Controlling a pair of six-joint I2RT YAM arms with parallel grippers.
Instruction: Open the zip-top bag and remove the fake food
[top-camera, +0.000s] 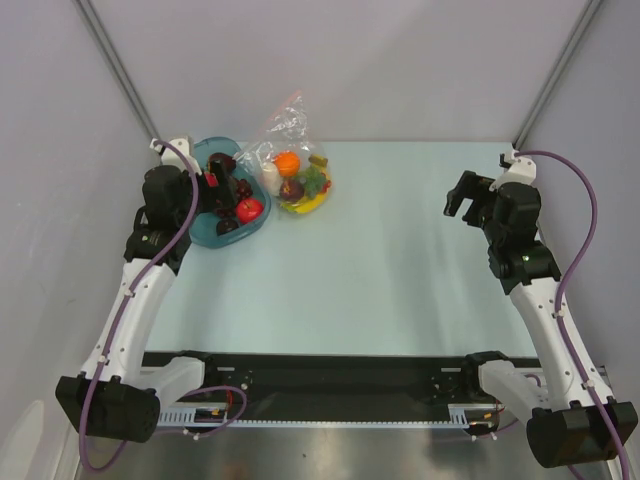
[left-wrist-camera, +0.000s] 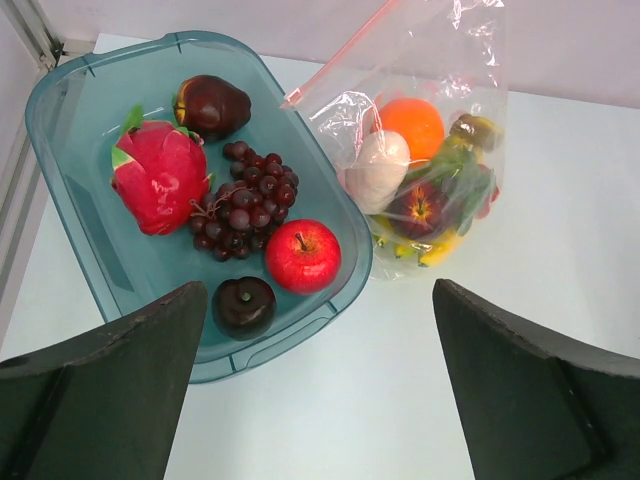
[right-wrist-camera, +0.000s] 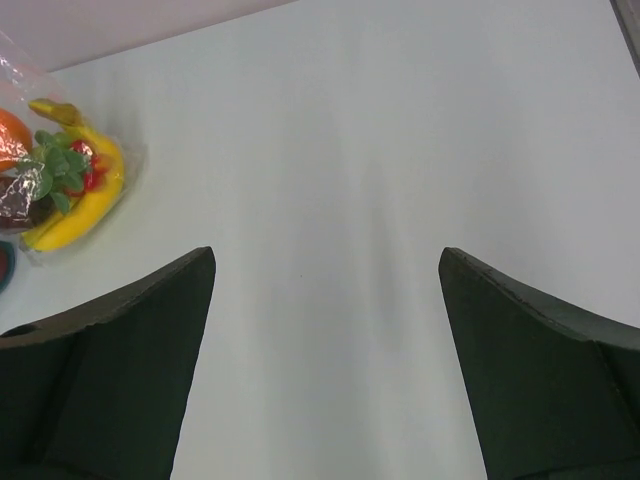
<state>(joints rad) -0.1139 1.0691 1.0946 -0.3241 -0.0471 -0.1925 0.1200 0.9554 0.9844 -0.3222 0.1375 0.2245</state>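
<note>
The left gripper (left-wrist-camera: 318, 330) hangs over the near end of a teal tray (left-wrist-camera: 85, 215) at the far left of the table (top-camera: 400, 270), its fingers spread wide and holding nothing. The tray carries a pink dragon fruit (left-wrist-camera: 158, 178), dark grapes (left-wrist-camera: 245, 205), a red apple (left-wrist-camera: 302, 256) and two dark fruits. Just right of it, against its rim, sits the zip-top bag (left-wrist-camera: 430, 90), its pinkish-red zip strip (left-wrist-camera: 340, 62) raised toward the far side. The fake food is inside the bag: an orange (left-wrist-camera: 410, 125), a white oval piece (left-wrist-camera: 375, 170), a dark purple piece (left-wrist-camera: 418, 208) and a yellow banana (right-wrist-camera: 85, 205). Far right, well apart from the bag, the right gripper (right-wrist-camera: 326, 300) hovers above bare table, fingers likewise apart and empty.
</note>
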